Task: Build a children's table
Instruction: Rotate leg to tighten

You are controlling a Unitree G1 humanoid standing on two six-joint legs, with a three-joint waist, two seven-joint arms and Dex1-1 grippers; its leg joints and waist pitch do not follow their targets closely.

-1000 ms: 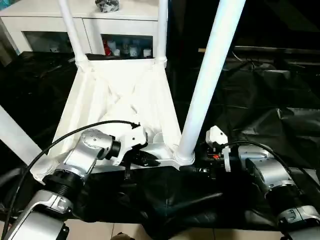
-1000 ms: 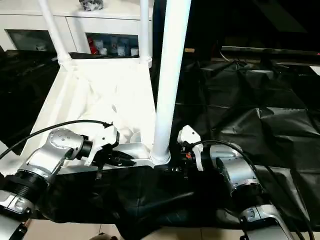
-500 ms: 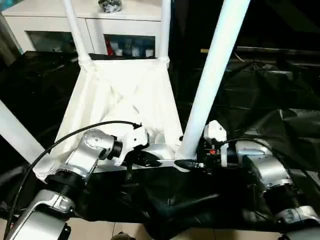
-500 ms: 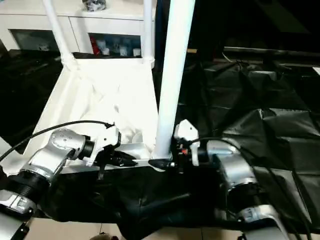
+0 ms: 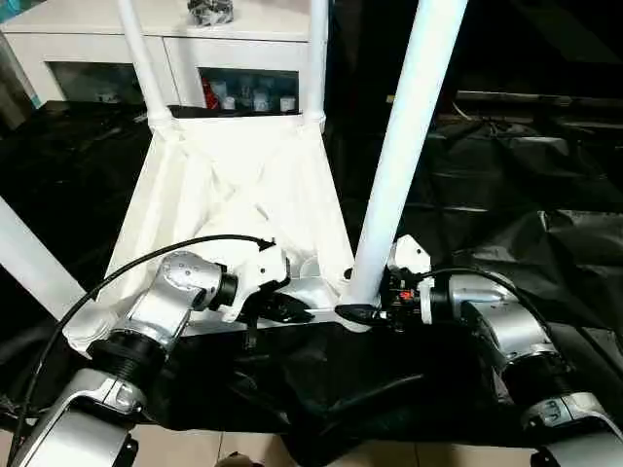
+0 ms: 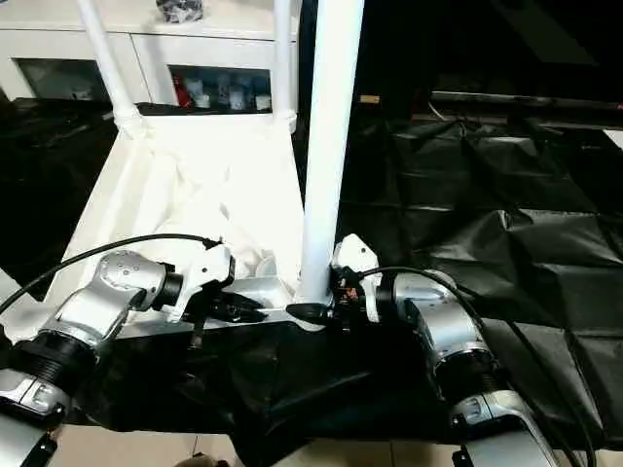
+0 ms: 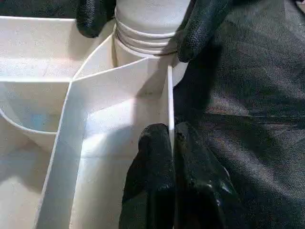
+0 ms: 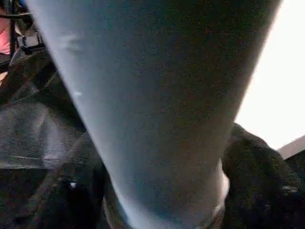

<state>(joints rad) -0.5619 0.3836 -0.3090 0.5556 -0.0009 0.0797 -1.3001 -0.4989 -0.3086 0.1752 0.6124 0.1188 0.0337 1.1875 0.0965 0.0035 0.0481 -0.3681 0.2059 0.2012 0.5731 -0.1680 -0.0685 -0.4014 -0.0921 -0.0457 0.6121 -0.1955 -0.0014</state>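
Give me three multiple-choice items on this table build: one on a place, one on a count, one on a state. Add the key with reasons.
1. Where does the left hand grip?
A. the tabletop's thin edge wall
B. a far leg
C. the cabinet

2. How many legs stand in the tabletop?
A. one
B. two
C. four

3. What is the right hand doing?
A. hanging free
B. closed around the near right leg at its base
C. resting on the black sheet

Key: 1 A, the wrist view shows its fingers pinching that wall. 2 C, a leg rises at each corner. 3 B, its fingers flank the leg just above the socket.
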